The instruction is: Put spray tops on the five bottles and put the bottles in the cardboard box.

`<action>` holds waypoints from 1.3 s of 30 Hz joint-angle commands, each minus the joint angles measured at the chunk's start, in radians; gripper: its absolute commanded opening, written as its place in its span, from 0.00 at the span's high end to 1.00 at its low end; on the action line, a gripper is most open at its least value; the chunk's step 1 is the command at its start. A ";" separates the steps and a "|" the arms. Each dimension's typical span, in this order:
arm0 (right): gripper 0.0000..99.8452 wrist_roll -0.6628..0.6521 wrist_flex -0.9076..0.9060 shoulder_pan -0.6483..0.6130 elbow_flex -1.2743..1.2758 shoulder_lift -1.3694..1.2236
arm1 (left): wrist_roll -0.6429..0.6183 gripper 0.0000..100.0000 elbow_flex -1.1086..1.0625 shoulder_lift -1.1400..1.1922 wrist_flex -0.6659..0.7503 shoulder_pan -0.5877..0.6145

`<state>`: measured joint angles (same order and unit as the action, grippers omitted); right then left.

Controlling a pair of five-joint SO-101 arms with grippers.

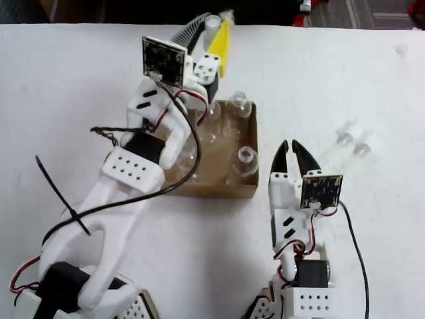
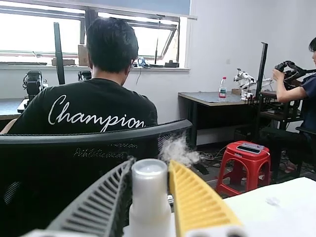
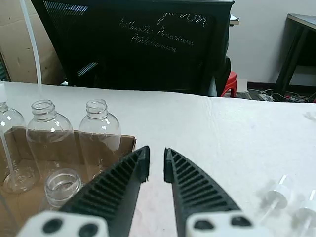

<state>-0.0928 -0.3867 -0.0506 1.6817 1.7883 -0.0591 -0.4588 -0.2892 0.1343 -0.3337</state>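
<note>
The left pincer [image 2: 150, 165] is gripping a spray top [image 2: 148, 197]; the right pincer [image 3: 155, 154] is hanging ajar, empty. Its tube [image 3: 30, 39] should be entering a bottle [image 3: 98, 131] plumb

1. The cardboard box [image 1: 222, 185] sits near the middle of the tabletop [image 1: 345, 80].
2. Bottles [image 1: 240, 105] stand upright inside the box, along its 12 and 3 o'clock walls.
3. The left tool [image 1: 214, 26] is at 12 o'clock from the box, past its far wall, with a spray top [image 2: 148, 192] between its fingers.
4. The right tool [image 1: 290, 147] is at 3 o'clock, near the box.
5. Two spray tops [image 1: 352, 143] lie on the tabletop farther out at 3 o'clock.
</note>
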 commanded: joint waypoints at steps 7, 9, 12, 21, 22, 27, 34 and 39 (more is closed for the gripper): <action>0.96 -0.015 0.004 0.001 0.008 0.008 | 0.009 0.98 0.006 -0.018 0.026 0.004; 0.96 -0.015 0.004 0.001 0.008 0.008 | -0.025 0.98 0.002 -0.019 0.026 0.005; 0.96 -0.015 0.004 0.001 0.008 0.008 | -0.081 0.98 0.006 -0.019 0.026 0.013; 0.96 -0.044 0.004 -0.001 0.008 0.008 | -0.081 0.98 -0.011 -0.012 0.021 0.015; 0.96 -0.055 0.004 -0.004 0.008 0.008 | -0.080 0.98 -0.020 -0.012 0.025 0.015; 0.96 -0.063 0.004 -0.005 0.008 0.008 | -0.080 0.98 -0.041 -0.012 0.026 0.030; 0.96 -0.063 0.004 -0.005 0.008 0.008 | -0.087 0.98 -0.055 -0.010 0.026 0.053; 0.96 -0.064 0.004 -0.005 0.008 0.008 | -0.089 0.98 -0.104 -0.010 0.028 0.044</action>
<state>-0.1450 -0.3867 -0.0506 1.6817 1.7883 -0.1327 -0.5539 -0.2877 0.1343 -0.2908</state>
